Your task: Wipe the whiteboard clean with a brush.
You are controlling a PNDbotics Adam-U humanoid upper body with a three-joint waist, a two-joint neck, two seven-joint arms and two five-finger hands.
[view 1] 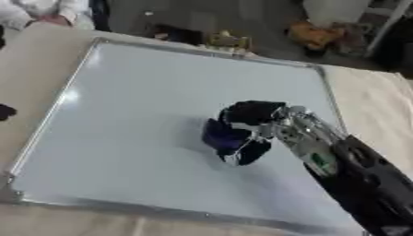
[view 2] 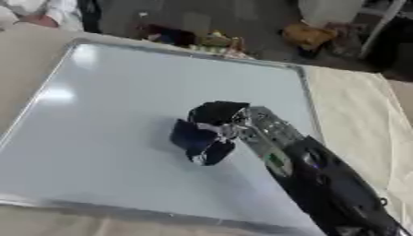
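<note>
A large whiteboard with a silver frame lies flat on a beige table and shows no marks that I can make out. My right hand comes in from the lower right and sits over the middle of the board, its fingers curled round a dark blue brush that rests against the board surface. The brush shows as a dark blue block below the fingers. My left hand is in no view.
Beige table surrounds the board on the right and left. A small dark object lies at the left edge. Beyond the board's far edge the floor holds clutter, among it an orange object.
</note>
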